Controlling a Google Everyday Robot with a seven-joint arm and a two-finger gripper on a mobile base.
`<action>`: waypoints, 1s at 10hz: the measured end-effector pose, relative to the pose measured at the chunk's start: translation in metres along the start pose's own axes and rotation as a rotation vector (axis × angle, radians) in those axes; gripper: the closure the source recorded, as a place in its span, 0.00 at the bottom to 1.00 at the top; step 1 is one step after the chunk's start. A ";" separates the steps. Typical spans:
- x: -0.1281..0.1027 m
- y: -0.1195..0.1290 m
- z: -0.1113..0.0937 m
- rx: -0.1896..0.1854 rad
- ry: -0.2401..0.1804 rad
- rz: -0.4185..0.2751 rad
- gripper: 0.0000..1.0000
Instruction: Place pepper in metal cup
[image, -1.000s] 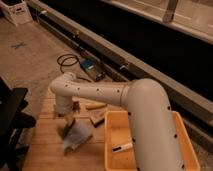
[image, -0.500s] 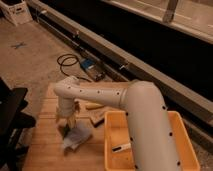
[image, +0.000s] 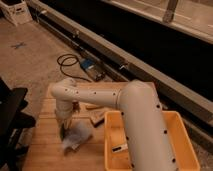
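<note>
My white arm reaches from the lower right across the wooden table (image: 45, 150) and bends down at the left. The gripper (image: 65, 126) hangs low over the table's left part, right next to a pale blurred object (image: 77, 136), with a small dark shape at its tip that I cannot identify. I cannot make out the green pepper; it is hidden or out of view. I cannot make out the metal cup with any certainty either.
A big yellow bin (image: 172, 150) stands on the table's right side, holding a small white item. A yellowish elongated piece (image: 93, 106) and a flat tan object (image: 98, 118) lie behind the arm. A black chair (image: 12, 120) stands at the left. Cables lie on the floor behind the table.
The gripper has moved down a little and is closing. The pale object stays in the same place.
</note>
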 end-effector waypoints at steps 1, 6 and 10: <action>0.000 0.000 0.001 -0.003 0.001 -0.003 0.87; -0.002 -0.003 -0.021 -0.005 0.082 0.007 1.00; 0.009 -0.003 -0.114 0.073 0.249 0.062 1.00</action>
